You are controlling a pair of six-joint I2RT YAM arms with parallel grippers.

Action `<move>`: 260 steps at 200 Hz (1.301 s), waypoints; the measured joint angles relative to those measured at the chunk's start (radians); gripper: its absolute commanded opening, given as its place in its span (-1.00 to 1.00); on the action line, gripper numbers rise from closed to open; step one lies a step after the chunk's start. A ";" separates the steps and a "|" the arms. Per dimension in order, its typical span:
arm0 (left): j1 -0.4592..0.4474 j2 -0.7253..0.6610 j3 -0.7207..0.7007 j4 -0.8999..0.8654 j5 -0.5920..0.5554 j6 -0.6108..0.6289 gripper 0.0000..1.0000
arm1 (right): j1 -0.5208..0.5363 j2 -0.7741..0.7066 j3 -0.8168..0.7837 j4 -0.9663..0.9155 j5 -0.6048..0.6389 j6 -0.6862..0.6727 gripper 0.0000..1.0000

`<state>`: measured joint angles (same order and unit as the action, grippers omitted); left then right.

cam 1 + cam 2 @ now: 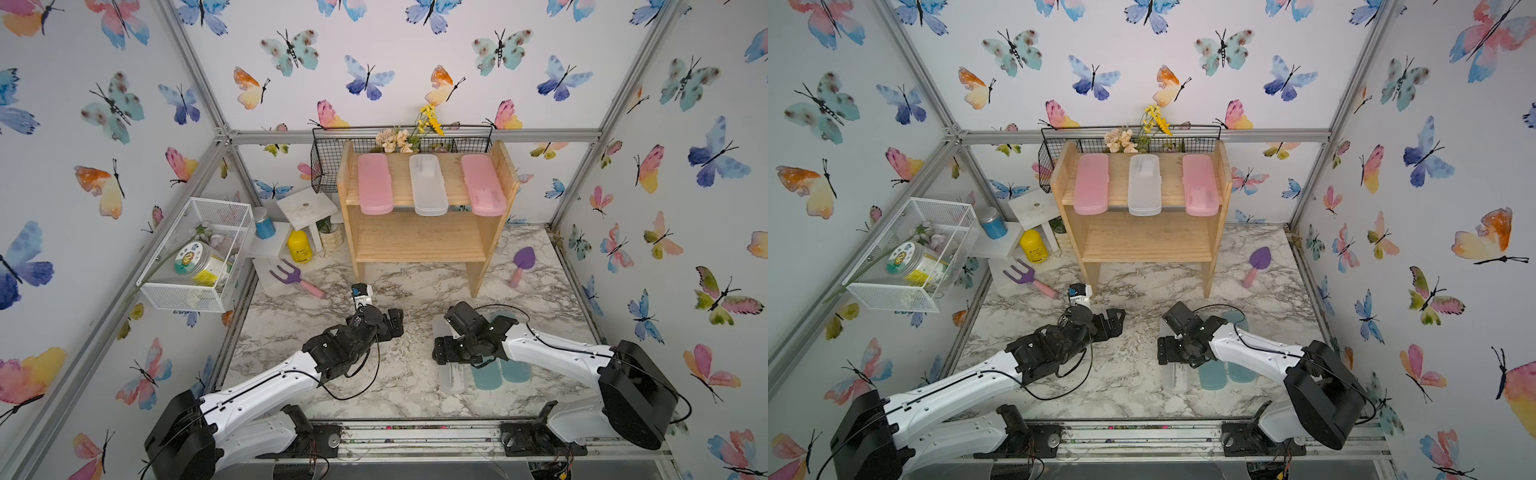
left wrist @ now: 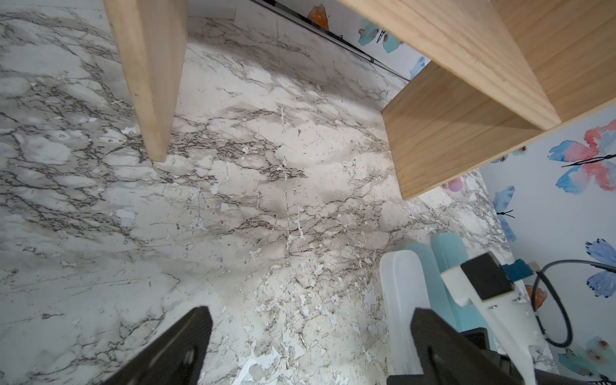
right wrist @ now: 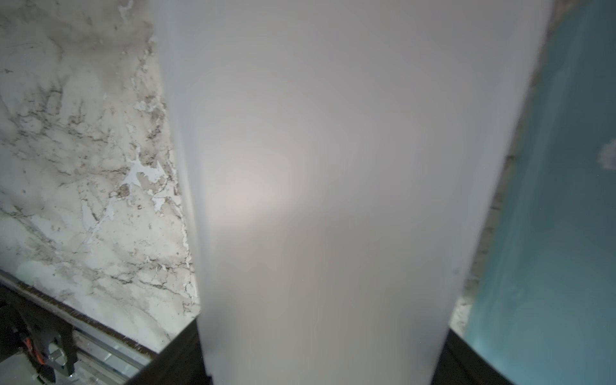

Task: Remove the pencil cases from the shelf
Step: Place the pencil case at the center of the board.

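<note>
Hiding much of frosted white case (image 1: 452, 378), right claw (image 3: 320, 363) opening over it, left claw (image 2: 310, 343) apart

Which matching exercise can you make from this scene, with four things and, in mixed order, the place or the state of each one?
Things:
1. pink cases
2. teal cases
3. toy fork
4. left gripper

Places or states:
A. open, holding nothing
B. on the shelf, top tier
C. lying by the yellow bottle
D. on the table, beside the frosted white case

Pairs: 1-B, 2-D, 3-C, 4-A.
</note>
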<state>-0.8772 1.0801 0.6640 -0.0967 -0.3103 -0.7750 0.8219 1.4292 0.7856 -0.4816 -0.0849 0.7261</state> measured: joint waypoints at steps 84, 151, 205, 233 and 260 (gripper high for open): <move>0.001 0.001 0.000 -0.002 0.000 -0.007 0.97 | 0.000 0.130 0.050 0.000 0.086 0.025 0.80; 0.008 -0.002 0.003 -0.014 0.002 -0.008 0.97 | 0.000 0.097 0.065 -0.012 0.113 0.007 0.98; 0.079 -0.131 0.134 -0.040 0.141 0.003 0.97 | 0.000 -0.235 0.212 -0.077 0.187 -0.089 0.98; 0.237 -0.259 0.246 0.016 0.285 0.006 0.97 | 0.000 -0.347 0.326 -0.107 0.226 -0.146 0.98; 0.415 -0.256 0.324 0.145 0.455 -0.054 0.97 | 0.000 -0.328 0.444 -0.145 0.250 -0.191 0.98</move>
<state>-0.4618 0.8246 0.9878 0.0479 0.1448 -0.8288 0.8219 1.1007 1.2293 -0.6270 0.1654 0.5354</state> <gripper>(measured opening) 0.986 0.991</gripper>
